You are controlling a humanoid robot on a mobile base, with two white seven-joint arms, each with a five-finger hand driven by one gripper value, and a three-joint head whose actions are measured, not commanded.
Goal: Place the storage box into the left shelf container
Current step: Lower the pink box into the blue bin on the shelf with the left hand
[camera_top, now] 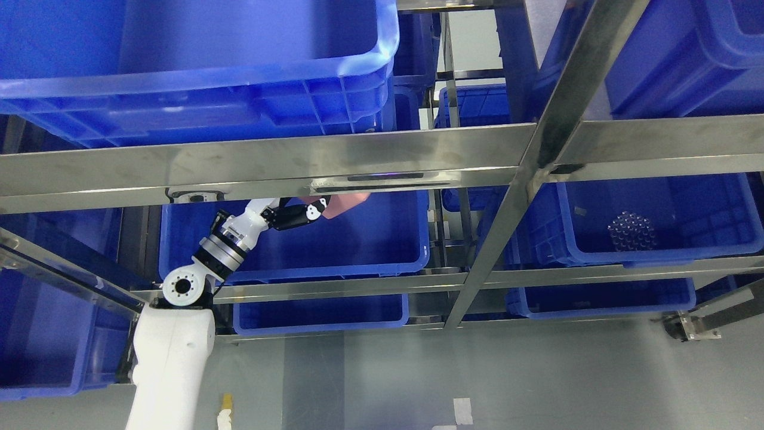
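Note:
My left arm rises from the lower left and reaches over the front rim of the middle-shelf blue container (382, 254) on the left. Its left hand (307, 213) has black fingers curled around a pink storage box (345, 202). The box hangs inside the container's upper space, its top hidden behind the steel shelf rail (268, 164). The right arm does not show.
A diagonal steel post (507, 203) splits the shelves. The right blue bin (656, 227) holds a cluster of small clear pieces (631, 231). A large blue bin (197, 65) fills the upper shelf. Lower bins (322, 313) sit beneath; grey floor lies in front.

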